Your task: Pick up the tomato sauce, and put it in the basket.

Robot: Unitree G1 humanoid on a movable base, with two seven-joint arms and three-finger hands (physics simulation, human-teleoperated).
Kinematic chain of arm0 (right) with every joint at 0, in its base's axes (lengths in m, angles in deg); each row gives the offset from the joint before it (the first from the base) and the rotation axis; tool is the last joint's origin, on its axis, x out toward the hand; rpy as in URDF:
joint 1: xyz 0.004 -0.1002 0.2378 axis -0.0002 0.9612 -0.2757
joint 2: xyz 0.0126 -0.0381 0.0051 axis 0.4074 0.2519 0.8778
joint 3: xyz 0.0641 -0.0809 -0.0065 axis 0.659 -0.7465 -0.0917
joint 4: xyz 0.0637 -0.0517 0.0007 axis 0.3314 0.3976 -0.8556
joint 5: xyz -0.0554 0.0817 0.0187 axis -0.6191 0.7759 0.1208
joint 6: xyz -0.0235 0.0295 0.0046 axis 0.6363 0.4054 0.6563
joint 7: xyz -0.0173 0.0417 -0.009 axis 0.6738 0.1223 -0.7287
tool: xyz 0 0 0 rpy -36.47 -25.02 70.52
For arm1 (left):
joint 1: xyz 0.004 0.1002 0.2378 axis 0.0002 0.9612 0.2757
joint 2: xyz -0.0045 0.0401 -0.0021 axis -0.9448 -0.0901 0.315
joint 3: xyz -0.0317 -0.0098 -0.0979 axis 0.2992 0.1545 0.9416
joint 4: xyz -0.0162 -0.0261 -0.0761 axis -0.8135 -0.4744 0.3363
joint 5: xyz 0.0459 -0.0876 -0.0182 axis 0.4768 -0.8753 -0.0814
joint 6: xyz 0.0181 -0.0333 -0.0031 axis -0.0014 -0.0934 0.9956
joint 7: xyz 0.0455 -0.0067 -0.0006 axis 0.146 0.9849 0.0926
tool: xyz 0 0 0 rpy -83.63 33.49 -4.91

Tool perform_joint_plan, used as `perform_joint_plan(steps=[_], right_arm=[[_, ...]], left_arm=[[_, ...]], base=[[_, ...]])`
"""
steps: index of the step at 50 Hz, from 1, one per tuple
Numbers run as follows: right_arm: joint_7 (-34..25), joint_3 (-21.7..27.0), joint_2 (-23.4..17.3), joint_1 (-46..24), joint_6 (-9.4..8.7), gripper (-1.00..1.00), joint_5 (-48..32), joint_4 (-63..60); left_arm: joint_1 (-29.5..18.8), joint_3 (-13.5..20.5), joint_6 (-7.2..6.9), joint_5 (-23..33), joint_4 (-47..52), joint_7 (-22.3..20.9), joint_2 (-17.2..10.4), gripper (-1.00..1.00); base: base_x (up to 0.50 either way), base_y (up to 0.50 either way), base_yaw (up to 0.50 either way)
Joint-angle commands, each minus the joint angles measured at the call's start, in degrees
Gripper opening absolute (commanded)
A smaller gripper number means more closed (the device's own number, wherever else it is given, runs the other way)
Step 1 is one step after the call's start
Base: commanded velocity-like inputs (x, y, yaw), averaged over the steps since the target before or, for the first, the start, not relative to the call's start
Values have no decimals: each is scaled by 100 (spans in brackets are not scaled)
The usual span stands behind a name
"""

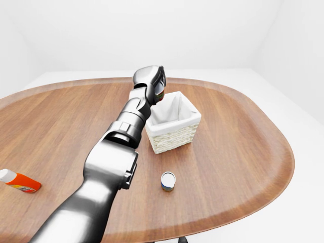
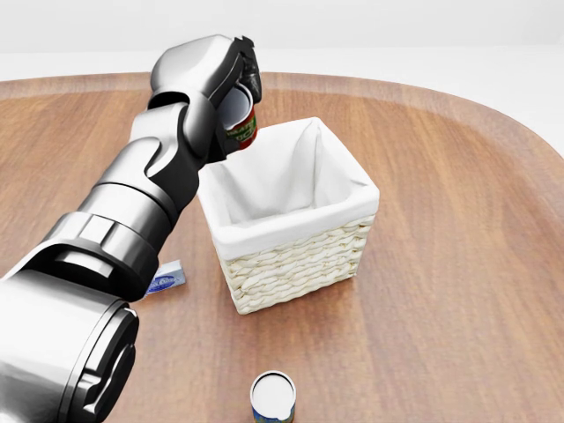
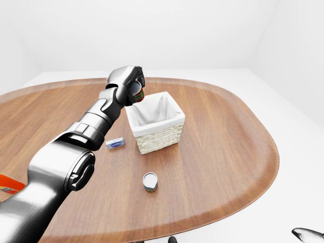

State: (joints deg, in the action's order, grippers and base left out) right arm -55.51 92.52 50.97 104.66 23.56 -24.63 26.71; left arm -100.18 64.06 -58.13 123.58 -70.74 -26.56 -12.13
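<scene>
Wood-grain table [image 2: 458,264] carries everything, and going near to far in the head view there is one upright can [image 2: 272,397] at 6 o'clock, one small blue packet [image 2: 164,280] at 9 o'clock of the basket [image 2: 295,264], one basket, and my left hand [image 2: 220,75] raised at its 11 o'clock corner. My fingers are clamped round the tomato sauce [image 2: 241,123], the one red-labelled can, held high over the rim. I judge this the carry step: next I must move it over the white lining, then lower and release. One orange bottle [image 1: 19,181] lies far off at 9 o'clock in the left-eye view. My right hand just shows at the bottom-right corner of the right-eye view.
</scene>
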Motion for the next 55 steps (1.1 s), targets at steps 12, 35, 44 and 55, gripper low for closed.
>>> perform_joint_plan(steps=[12,35,44,55], right_arm=[[54,-160,-53,106,146,100,-50,0],[49,-132,-59,126,163,100,7,0],[34,-45,-58,138,153,100,94,0],[15,-21,-46,55,71,100,72,0]], left_arm=[[754,-84,0,752,-303,468,346,-100],[878,77,0,291,-297,696,512,-100],[872,55,0,207,-300,833,533,-100],[855,63,0,177,-296,905,507,-73]], base=[[0,0,0],[0,0,0],[0,0,0],[0,0,0]])
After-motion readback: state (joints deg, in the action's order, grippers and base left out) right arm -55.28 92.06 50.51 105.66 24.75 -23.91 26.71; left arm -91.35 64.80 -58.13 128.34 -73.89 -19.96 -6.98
